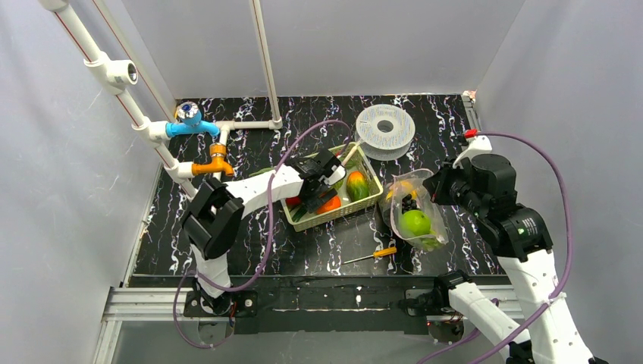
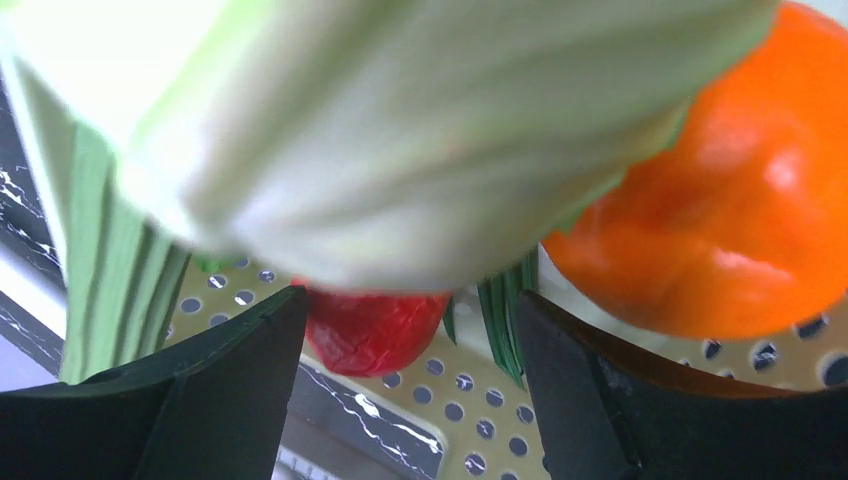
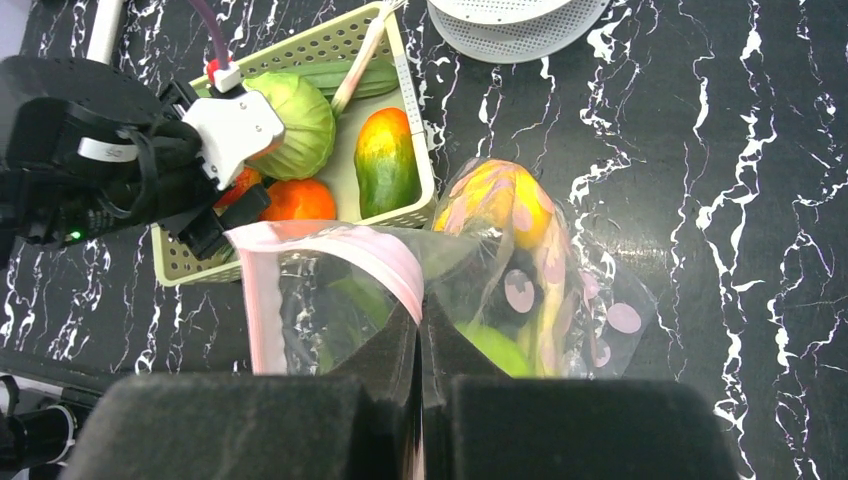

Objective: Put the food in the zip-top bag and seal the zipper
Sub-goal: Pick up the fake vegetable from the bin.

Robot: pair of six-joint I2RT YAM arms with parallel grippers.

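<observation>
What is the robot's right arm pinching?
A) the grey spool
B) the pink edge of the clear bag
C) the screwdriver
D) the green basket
B: in the right wrist view, the right arm's jaws are shut on the pink zipper along the mouth of the zip-top bag.

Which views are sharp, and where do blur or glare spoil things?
Left wrist: a pale green vegetable fills the frame, too close, blurred and washed out; the orange vegetable carries glare. Right wrist: sharp, the clear bag slightly shiny. Top external: sharp, evenly lit.
</observation>
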